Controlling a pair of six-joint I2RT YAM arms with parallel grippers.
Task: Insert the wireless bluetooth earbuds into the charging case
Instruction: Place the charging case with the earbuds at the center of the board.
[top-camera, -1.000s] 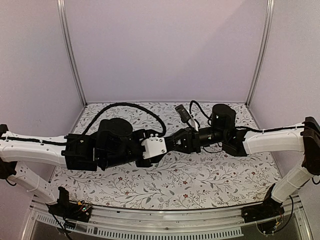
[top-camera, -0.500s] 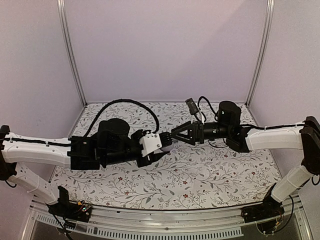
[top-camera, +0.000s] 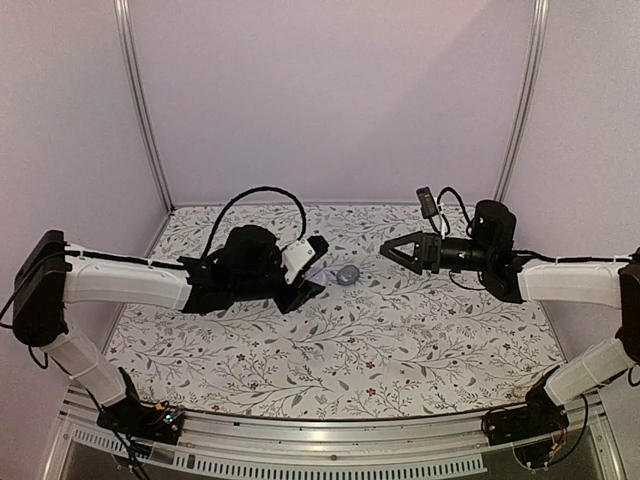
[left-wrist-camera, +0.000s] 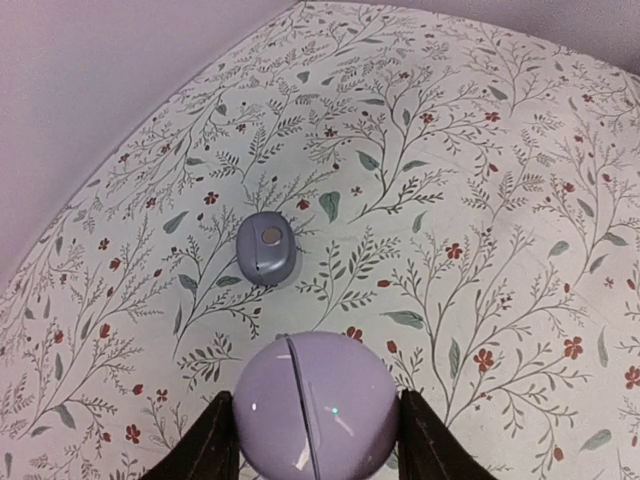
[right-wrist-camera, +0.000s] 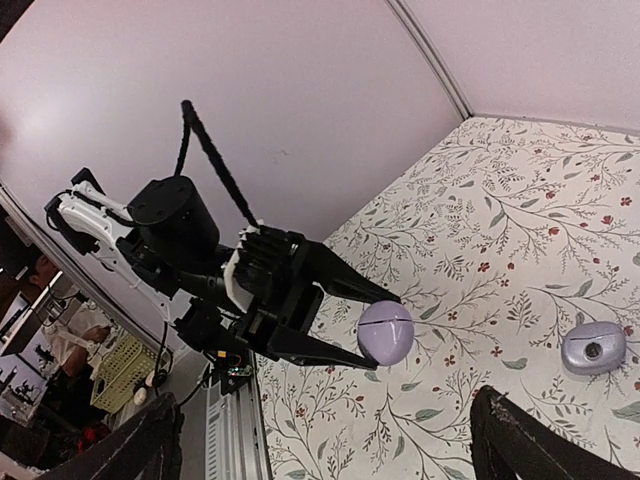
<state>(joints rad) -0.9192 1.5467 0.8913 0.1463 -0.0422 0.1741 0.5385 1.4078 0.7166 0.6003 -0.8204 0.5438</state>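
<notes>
Gloss makes the case (left-wrist-camera: 315, 405) slippery in our clamped left fingers (left-wrist-camera: 205, 455); empty, spread right fingers (right-wrist-camera: 530, 440) should side-pinch the probably light object on the cloth.

Wide open cloth (left-wrist-camera: 500, 250) around, one rounded object on it just beyond the gripped case (left-wrist-camera: 315, 405)

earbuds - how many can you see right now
0. One rounded object, not an earbud, lies on the floral cloth, just beyond the closed charging case held in the left gripper. The earbuds may be hidden, possibly inside the case.
</notes>
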